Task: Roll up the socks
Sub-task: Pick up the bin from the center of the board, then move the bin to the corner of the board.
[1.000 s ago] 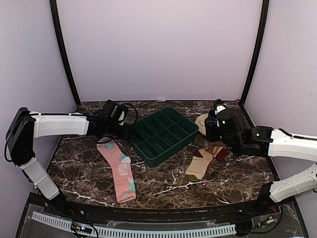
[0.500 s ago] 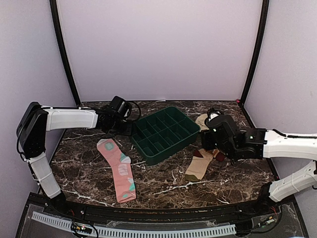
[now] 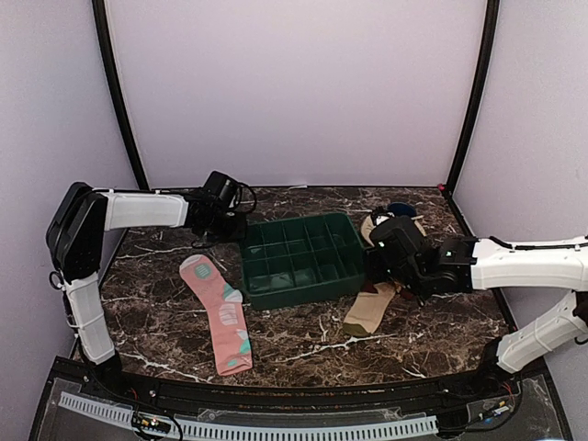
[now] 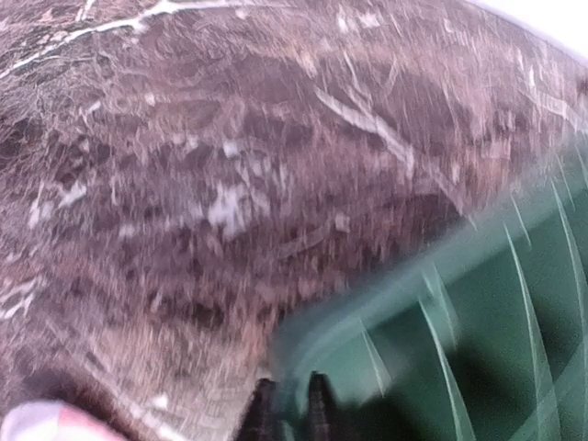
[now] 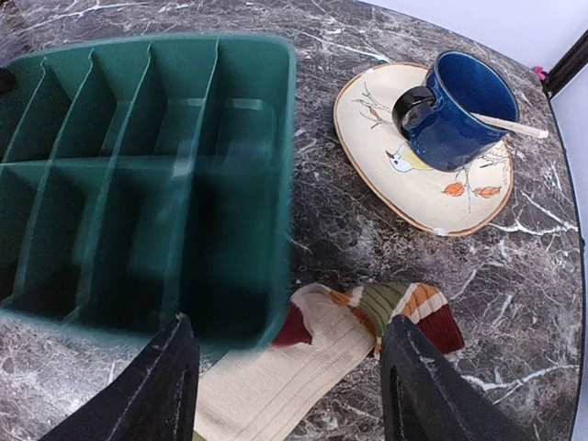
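Marble table (image 3: 303,344), socks (image 3: 225,317), green tray (image 3: 299,257); lilac walls (image 3: 294,92).

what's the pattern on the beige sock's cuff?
Striped cuff on the beige sock: olive green, orange, cream, dark red. Clearest in the right wrist view.

- Green divided tray (image 3: 289,296) at the middle of the marble tabletop (image 3: 303,344).
- Patterned saucer (image 5: 441,197) near the far right corner.
- Blue mug (image 5: 464,110) on the saucer, stick (image 5: 514,127) in it.
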### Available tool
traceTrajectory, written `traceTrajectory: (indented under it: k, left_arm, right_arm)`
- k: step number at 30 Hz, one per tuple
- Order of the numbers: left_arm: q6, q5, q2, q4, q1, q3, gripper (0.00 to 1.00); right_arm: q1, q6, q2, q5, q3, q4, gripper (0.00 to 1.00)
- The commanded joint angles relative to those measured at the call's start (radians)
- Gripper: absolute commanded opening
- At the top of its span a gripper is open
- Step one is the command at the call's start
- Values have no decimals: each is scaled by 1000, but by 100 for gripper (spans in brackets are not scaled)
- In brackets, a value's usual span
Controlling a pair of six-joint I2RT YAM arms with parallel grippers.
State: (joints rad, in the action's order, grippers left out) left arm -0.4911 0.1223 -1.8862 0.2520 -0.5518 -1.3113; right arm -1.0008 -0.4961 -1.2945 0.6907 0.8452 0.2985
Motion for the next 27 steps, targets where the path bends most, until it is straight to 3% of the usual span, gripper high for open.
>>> traceTrajectory:
  k: [1,15,27]
  left_arm:
    - [65,-32,-70,79,24,-48,0]
    - [65,17,-211,117,112,-272,0]
    - [16,53,-415,207,237,-660,0]
  right_arm:
    - [-7,21,-26,-2,41,-23,62]
    - [20,73,-115,-50,78,-67,62]
    - [24,68,-127,-142,46,-21,69]
